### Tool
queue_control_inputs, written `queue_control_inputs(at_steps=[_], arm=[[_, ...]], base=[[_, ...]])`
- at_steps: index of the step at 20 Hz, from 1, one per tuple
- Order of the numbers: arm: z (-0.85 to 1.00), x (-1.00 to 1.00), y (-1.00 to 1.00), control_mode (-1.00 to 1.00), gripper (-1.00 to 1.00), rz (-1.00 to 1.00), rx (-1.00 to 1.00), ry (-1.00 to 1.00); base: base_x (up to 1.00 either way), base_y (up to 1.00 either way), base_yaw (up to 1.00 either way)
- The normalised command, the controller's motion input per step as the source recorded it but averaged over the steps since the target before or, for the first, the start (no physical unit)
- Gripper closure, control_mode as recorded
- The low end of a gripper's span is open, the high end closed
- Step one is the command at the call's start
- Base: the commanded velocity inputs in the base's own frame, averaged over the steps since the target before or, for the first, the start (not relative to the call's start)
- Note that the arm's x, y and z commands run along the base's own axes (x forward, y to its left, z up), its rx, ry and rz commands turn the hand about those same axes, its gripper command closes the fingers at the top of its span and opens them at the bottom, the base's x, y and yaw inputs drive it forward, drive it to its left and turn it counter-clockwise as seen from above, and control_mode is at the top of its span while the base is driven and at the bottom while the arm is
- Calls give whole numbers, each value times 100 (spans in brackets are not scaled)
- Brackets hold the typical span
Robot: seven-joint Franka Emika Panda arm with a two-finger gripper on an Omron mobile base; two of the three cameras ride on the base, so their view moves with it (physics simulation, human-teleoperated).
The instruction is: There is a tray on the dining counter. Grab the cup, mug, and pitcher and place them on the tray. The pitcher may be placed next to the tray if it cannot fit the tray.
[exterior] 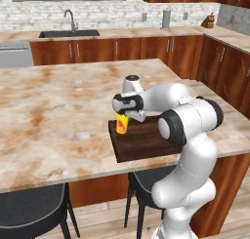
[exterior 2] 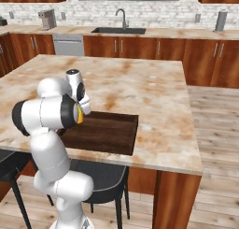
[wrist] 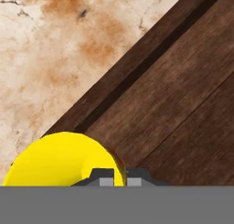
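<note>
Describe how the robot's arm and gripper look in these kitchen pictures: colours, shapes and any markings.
The arm is built of glossy white, rounded tubular segments, linked by dark, almost black ring-shaped joints. A dark disc caps its end joint in the left base view. No cables or markings show on it. The two-finger gripper has small dark fingertips with light grey pads, seen in the hand view.

The tray [wrist: 183, 109] is dark brown wood with visible grain and a matt finish. Around the tray, the surface [exterior: 58, 101] looks like polished beige marble veined with rust. On the tray, the cup [wrist: 55, 161] is smooth, yellow with a red-orange pattern, plastic-looking. Beyond the tray, the cabinets [exterior: 146, 50] are glossy reddish wood with metal handles.
</note>
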Motion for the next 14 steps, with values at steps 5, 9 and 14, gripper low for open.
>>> queue_control_inputs(at_steps=[5,9,14], arm=[[-6,11,0,-100,100,0,0,0],[0,0,0,-100,100,0,0,0],[0,0,0,-100,100,0,0,0]], base=[[0,0,0],[0,0,0],[0,0,0]])
